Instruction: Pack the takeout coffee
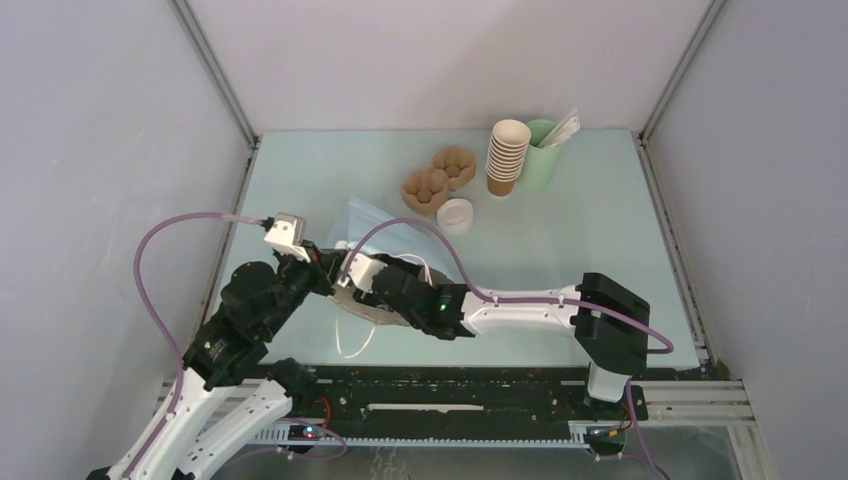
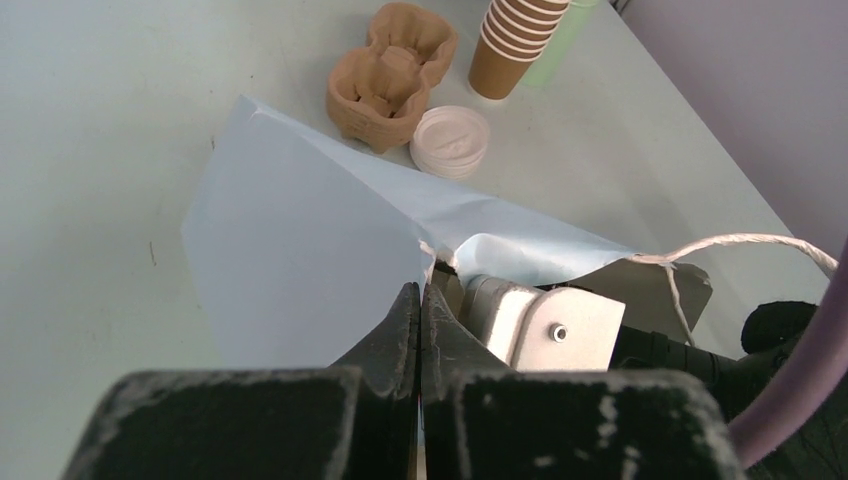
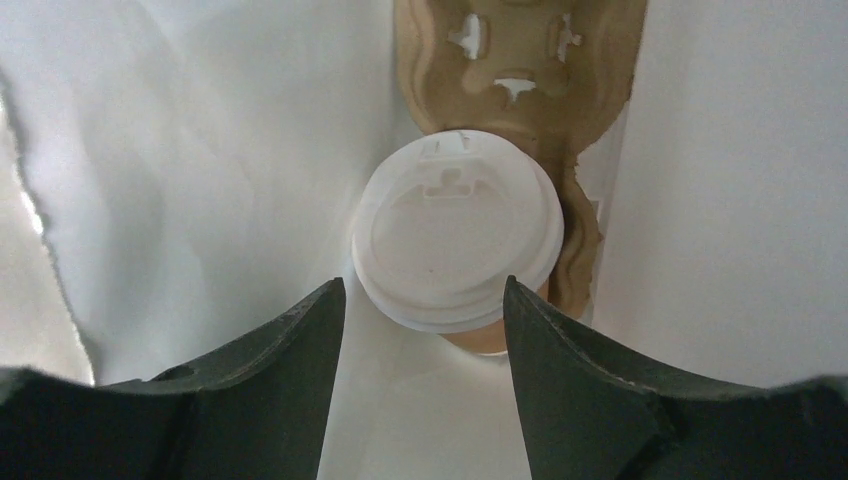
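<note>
**Coffee seated inside the bag: the risk lies in withdrawal**

**Condition.** The left claw (image 2: 418, 300) is pressed together on the near edge of the paper bag (image 2: 300, 250), apparently holding its mouth up off the surface (image 1: 560, 230). The right claw (image 3: 423, 285) reaches inside the bag with its fingers spread, one on each side of the takeout coffee (image 3: 455, 240). Bare bag wall shows between one finger and the cup, so I judge the cup is not gripped. The coffee sits deep in the bag, up against a pulp carrier (image 3: 520, 60).

**Hazards.**
- The spread fingers stand close to the overhang of the lid (image 3: 440, 200). Drawn back off line, one could catch the rim and tip the cup or lift the lid.
- If the left pinch slips off the thin paper, the mouth would sag onto the right arm and drag on the way out.
- The twine handle (image 2: 740, 242) lies loose beside that arm and may snag.

**Materials.**
- Claw fingers: hard, matte black, tapered.
- Bag: thin pale blue paper, creased, white within, ragged at the mouth.
- Lid: round, smooth white plastic with a moulded sip tab.
- Cup: brown paper.
- Carrier: rough tan moulded pulp with cut slots.

Beyond the bag stand a second carrier (image 1: 438, 180), a spare lid (image 1: 455, 215), a stack of brown cups (image 1: 507, 155) and a pale green cup of sticks (image 1: 540, 160).
</note>
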Available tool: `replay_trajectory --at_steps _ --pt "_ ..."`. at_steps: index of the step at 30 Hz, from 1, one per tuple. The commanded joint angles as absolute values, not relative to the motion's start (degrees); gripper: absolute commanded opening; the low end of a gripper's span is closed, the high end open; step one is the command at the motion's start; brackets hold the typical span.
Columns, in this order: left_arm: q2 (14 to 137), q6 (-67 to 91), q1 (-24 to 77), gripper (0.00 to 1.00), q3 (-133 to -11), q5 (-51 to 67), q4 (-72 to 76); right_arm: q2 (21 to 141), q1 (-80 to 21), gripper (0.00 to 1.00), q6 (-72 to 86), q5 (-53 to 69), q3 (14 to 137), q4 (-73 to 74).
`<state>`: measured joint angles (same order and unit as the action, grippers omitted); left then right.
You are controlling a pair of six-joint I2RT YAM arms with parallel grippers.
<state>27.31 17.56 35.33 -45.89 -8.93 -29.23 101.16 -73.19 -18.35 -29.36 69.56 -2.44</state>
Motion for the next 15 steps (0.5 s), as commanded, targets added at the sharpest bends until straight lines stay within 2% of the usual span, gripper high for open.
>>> replay_trajectory --at_steps 1,3,8,13,15 --pt "27.33 20.43 36.11 0.00 -48.58 -7.35 -26.02 101.45 -73.92 0.67 -26.89 -21.29 68.35 -2.95" --pt "26.80 21.40 36.12 0.00 -48.60 -10.76 -26.48 100.34 -73.51 0.67 -26.89 -19.79 67.30 -3.08" --pt "26.28 20.95 36.12 0.00 -48.81 -13.08 -26.73 97.25 -74.15 0.75 -27.01 -19.50 64.04 -4.79" --pt "26.50 20.27 36.08 0.00 -49.85 -11.49 -26.81 96.11 -73.95 0.79 -27.06 -19.53 63.52 -5.03" --pt "26.48 20.15 36.11 0.00 -49.90 -9.69 -26.69 96.45 -73.63 0.85 -27.72 -19.88 63.52 -5.57"
